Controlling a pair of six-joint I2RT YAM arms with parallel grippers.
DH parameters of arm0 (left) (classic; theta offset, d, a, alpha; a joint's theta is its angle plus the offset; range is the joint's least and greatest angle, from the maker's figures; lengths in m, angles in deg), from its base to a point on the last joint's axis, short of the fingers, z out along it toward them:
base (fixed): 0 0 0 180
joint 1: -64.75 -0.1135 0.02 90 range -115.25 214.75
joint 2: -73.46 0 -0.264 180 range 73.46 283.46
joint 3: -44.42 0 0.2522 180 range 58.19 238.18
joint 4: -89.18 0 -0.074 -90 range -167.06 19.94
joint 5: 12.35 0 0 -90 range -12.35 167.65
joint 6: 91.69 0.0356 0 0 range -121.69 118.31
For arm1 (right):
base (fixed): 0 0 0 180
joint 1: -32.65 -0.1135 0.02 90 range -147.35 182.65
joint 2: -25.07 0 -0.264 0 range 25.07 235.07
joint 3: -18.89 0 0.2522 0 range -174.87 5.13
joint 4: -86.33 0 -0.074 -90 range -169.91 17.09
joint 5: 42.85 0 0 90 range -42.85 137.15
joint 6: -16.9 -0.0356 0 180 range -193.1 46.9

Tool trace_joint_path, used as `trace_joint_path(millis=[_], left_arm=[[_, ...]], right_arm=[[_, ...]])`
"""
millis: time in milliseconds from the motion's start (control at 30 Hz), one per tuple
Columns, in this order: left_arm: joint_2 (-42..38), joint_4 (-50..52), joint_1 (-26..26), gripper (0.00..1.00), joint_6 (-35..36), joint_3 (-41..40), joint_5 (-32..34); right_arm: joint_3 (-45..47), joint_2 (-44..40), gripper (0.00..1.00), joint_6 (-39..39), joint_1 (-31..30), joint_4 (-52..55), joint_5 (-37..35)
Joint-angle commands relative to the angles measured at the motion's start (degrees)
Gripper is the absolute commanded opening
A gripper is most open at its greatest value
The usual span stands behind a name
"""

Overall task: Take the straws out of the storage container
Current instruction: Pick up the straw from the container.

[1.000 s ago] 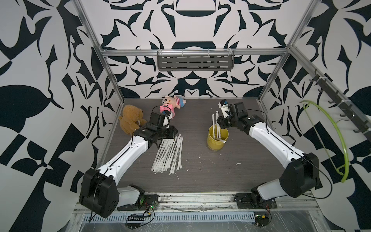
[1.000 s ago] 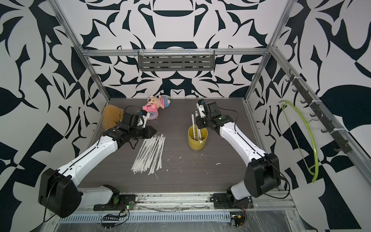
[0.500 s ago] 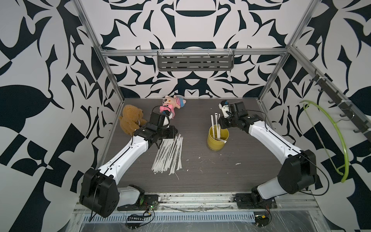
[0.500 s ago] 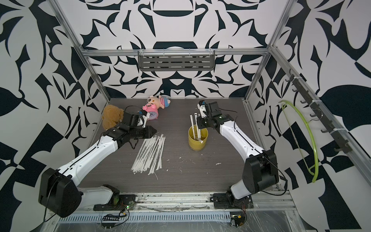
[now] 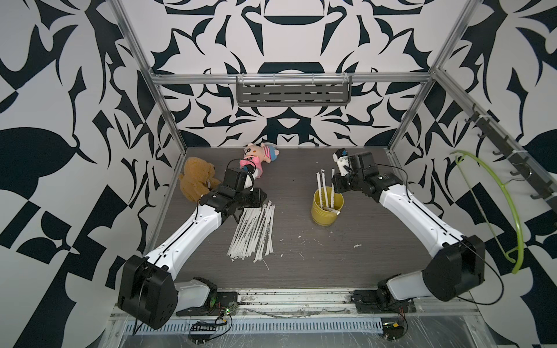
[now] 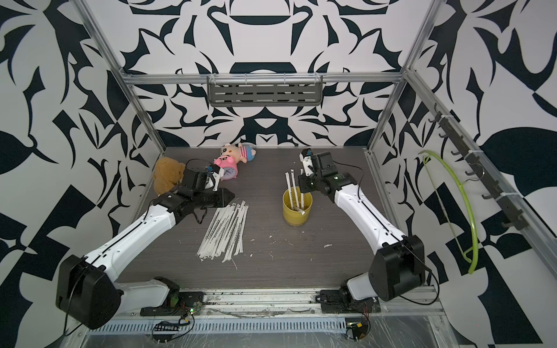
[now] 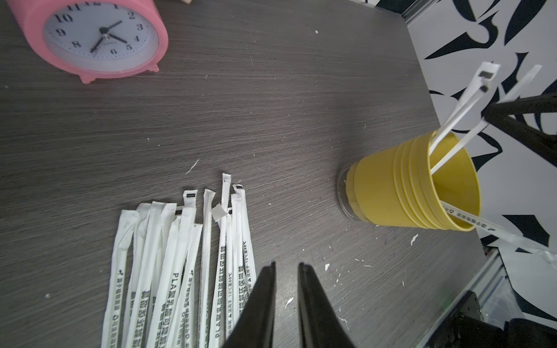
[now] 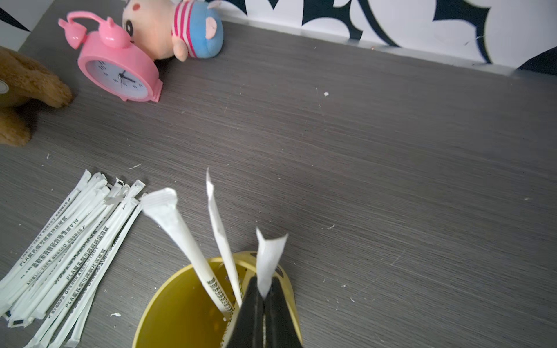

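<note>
Right gripper [image 8: 263, 290] is pinched shut on one straw [image 8: 269, 256] standing in the yellow cup [image 8: 180, 298], lower middle of its wrist frame; left gripper [image 7: 286, 268] hangs narrowly parted, empty, over the pile [image 7: 180, 271] already out. Pull straight up (other straws [image 8: 187, 241] lean alongside) so the cup does not tip; bare surface [image 5: 376, 241] lies right of it in a top view.

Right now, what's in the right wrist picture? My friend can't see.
The right end effector pinches a paper-wrapped straw standing in the yellow cup, beside two more straws. A straw pile, pink clock and plush pig lie beyond.
</note>
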State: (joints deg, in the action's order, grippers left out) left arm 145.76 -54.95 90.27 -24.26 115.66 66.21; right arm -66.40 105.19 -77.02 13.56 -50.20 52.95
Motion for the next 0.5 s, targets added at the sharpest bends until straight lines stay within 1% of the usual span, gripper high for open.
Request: trace_joint_path(millis=[0, 233, 367, 467], left_arm=[[-3.1, -0.8, 0.3, 0.19, 0.2, -0.4, -1.2], [-6.3, 0.0, 1.6, 0.19, 1.1, 0.3, -1.2], [-8.5, 0.7, 2.1, 0.18, 1.6, 0.8, -1.4], [-10.4, 0.7, 2.9, 0.18, 2.6, 0.9, -1.6]], right_arm=[[-3.3, -3.3, 0.00, 0.3, 0.1, 1.9, -2.3], [-10.1, -6.4, 0.00, -0.7, 0.2, 6.3, -4.0], [-16.3, -7.9, 0.00, -1.3, -0.3, 10.3, -4.6], [-21.5, -8.7, 0.00, -2.0, -2.1, 13.2, -5.9]])
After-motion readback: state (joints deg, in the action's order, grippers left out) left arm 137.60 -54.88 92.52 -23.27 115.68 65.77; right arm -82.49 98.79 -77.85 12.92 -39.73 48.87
